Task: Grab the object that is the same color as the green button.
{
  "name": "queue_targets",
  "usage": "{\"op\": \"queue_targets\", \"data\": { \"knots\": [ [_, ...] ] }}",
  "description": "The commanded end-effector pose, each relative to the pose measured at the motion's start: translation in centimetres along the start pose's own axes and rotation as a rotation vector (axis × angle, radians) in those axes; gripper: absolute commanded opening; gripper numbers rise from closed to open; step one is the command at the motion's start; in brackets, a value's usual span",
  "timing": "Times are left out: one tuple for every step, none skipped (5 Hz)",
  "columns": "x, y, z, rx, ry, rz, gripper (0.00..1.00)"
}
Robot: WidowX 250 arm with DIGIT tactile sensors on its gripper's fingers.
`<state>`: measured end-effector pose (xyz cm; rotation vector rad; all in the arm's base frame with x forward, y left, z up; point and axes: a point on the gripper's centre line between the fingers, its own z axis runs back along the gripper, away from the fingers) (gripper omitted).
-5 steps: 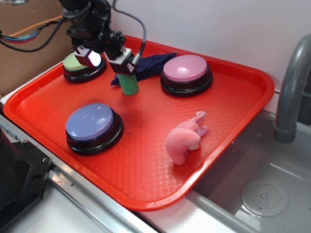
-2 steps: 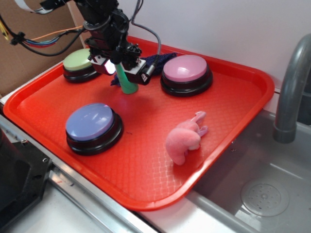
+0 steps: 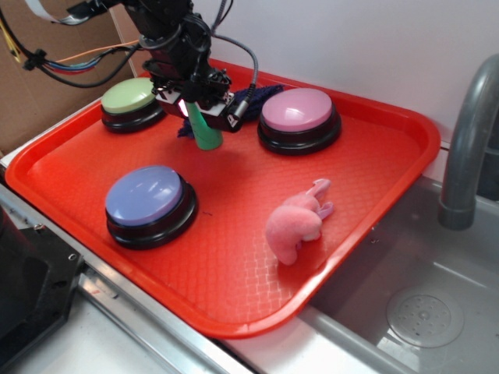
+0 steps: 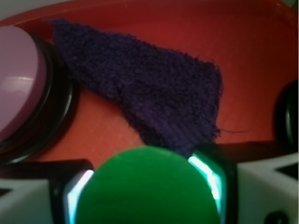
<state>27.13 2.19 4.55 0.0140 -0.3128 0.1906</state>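
The object, a small green cylinder, stands upright on the red tray between the green button and the pink button. My gripper sits over its top end, shut on it. In the wrist view the cylinder's green top fills the gap, and both lit fingers press against its sides. The green button, with its pale lime dome on a black base, stands apart at the back left.
A dark purple cloth lies just behind the cylinder, reaching toward the pink button. A blue button stands front left and a pink plush toy front right. A grey faucet and sink lie to the right.
My gripper has shifted right from beside the green button, come down over the cylinder and shut on it. The cylinder stood upright before and still does.
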Motion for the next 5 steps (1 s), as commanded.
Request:
{"op": "queue_targets", "data": {
  "knots": [
    [0.9, 0.2, 5.0, -0.002, 0.123, -0.053, 0.00],
    [0.4, -0.1, 9.1, -0.005, 0.205, -0.113, 0.00],
    [-0.2, -0.6, 12.9, 0.025, 0.194, -0.107, 0.00],
    [-0.5, -0.8, 14.3, 0.018, 0.153, -0.075, 0.00],
    [-0.1, -1.4, 13.5, 0.036, 0.203, -0.149, 0.00]
  ]
}}
